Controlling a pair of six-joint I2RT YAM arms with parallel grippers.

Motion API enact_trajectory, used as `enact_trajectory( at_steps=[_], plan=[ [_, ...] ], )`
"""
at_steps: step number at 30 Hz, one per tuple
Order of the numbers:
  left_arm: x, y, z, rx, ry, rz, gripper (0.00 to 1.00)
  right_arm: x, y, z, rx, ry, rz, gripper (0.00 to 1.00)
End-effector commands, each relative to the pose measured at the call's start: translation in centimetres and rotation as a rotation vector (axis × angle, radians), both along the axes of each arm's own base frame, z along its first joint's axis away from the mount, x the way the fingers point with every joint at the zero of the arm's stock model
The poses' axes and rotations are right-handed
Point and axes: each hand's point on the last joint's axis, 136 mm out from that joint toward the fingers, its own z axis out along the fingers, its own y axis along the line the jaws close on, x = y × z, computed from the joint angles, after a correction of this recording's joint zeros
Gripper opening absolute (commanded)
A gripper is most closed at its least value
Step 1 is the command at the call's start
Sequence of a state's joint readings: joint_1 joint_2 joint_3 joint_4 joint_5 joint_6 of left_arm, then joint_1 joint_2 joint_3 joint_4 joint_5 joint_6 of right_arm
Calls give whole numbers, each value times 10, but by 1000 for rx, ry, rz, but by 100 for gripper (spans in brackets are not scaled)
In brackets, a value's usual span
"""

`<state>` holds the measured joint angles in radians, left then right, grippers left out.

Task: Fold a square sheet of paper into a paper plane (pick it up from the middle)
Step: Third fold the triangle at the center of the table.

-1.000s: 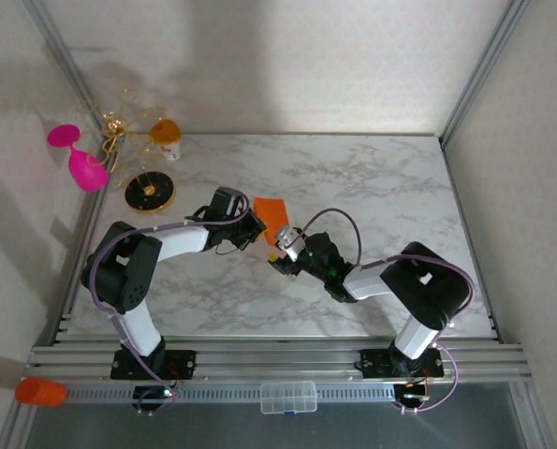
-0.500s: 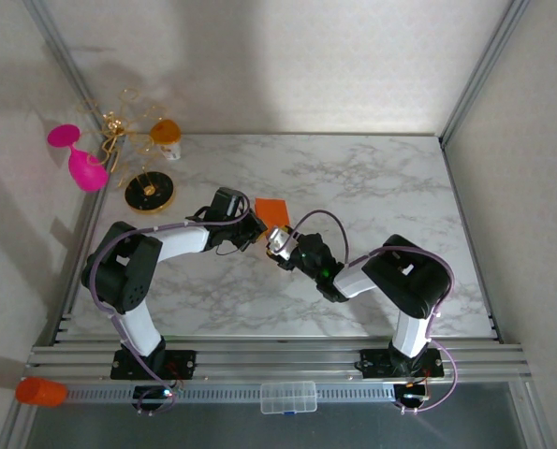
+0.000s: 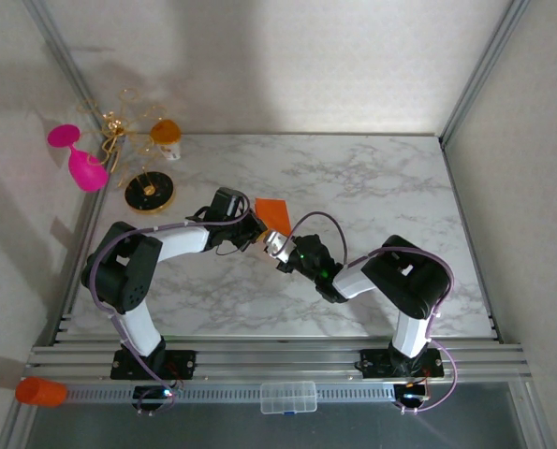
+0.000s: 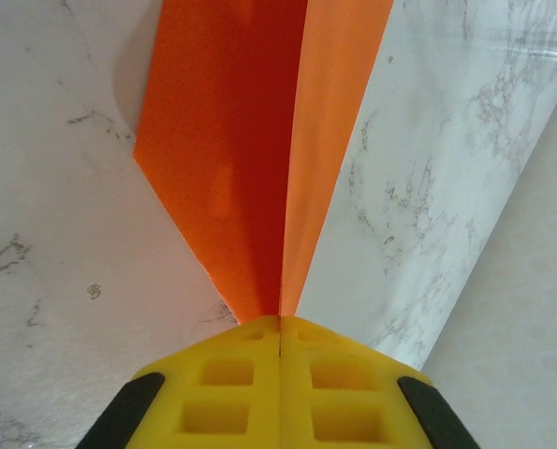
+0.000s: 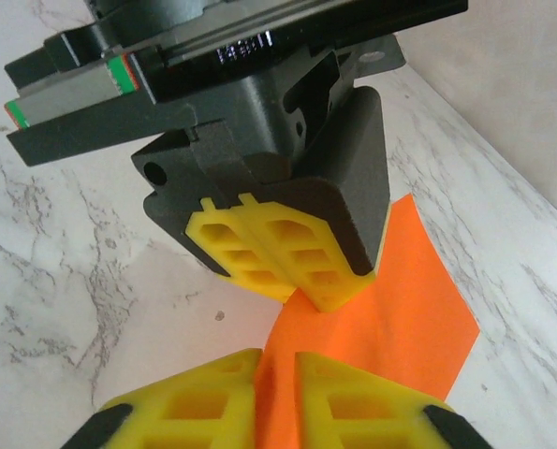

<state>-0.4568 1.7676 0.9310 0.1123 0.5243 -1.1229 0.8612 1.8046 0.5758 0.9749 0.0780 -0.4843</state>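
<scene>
The square sheet of paper (image 3: 271, 211) is bright orange and folded into a smaller angular shape with a centre crease, near the middle of the marble table (image 3: 381, 187). My left gripper (image 3: 256, 235) is shut on its near point; the yellow pads meet on the crease (image 4: 280, 320) and the paper (image 4: 231, 140) fans away. Facing it, my right gripper (image 5: 278, 360) has closed to a narrow slot around a raised fold of the paper (image 5: 390, 309), just below the left gripper (image 5: 297, 281). From above, the right gripper (image 3: 274, 246) sits tip to tip with the left.
A pink goblet (image 3: 77, 159), a gold wire stand on a black disc (image 3: 150, 192) and an orange-and-white cup (image 3: 166, 134) crowd the far left corner. An orange cylinder (image 3: 40, 391) and a clear box (image 3: 288, 397) lie on the near rail.
The right gripper has moved left and forward to the paper's near end and closed from wide open to a narrow slot around it. The left gripper has stayed shut in place.
</scene>
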Motion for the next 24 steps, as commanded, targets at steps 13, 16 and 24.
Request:
enact_trajectory(
  at_steps=[13, 16, 24],
  plan=[
    [20, 61, 32, 173, -124, 84, 39, -40, 20, 0, 100, 354, 110, 0],
    [24, 47, 40, 166, -163, 35, 39, -56, 25, 4, 168, 494, 146, 0],
    [18, 6, -4, 237, -101, -113, 29, -71, 31, 6, 271, 686, 142, 0]
  ],
)
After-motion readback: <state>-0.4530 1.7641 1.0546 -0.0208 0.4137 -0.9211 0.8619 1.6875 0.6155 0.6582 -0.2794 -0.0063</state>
